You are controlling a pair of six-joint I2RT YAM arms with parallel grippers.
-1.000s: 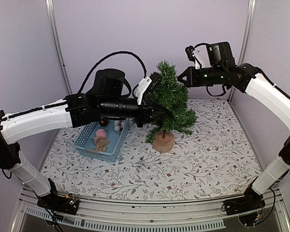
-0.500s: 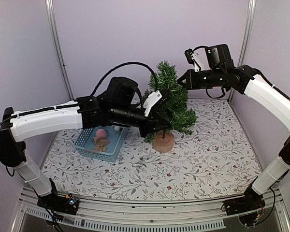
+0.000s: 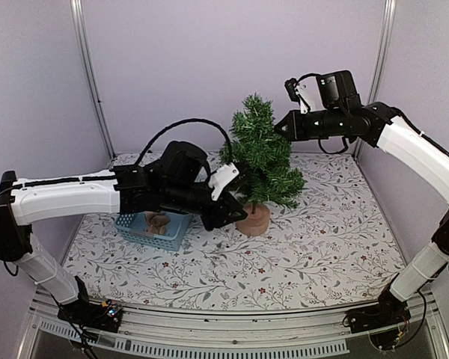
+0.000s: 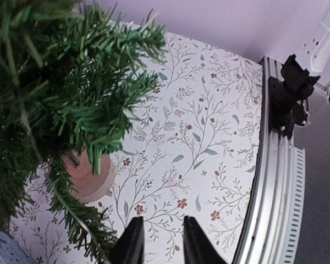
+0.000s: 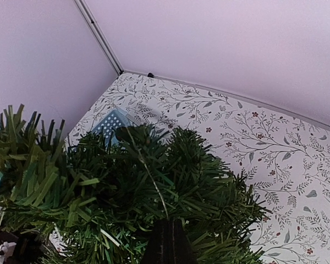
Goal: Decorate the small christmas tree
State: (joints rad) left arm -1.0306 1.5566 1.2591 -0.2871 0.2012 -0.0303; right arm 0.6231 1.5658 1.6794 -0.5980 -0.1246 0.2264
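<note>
The small christmas tree (image 3: 262, 161) stands mid-table on its round tan wooden base (image 3: 253, 221). My right gripper (image 3: 278, 126) is at the tree's upper right side, shut on the tip of one of its branches (image 5: 220, 198). My left gripper (image 3: 236, 216) is well above the table, in front of the tree's lower branches, with its jaws a little apart and empty (image 4: 160, 235). The left wrist view shows the tree (image 4: 55, 82) and its base (image 4: 91, 176) to the gripper's left.
A blue basket (image 3: 135, 227) with ornaments (image 3: 159, 221) sits left of the tree, partly behind my left arm; its corner shows in the right wrist view (image 5: 111, 124). The table's metal front rail (image 4: 275, 181) shows in the left wrist view. Purple walls enclose the back and sides.
My left arm has pulled out of the tree's branches and swung down toward the front, ending well above the table, in front of the tree. My right gripper has barely moved.
</note>
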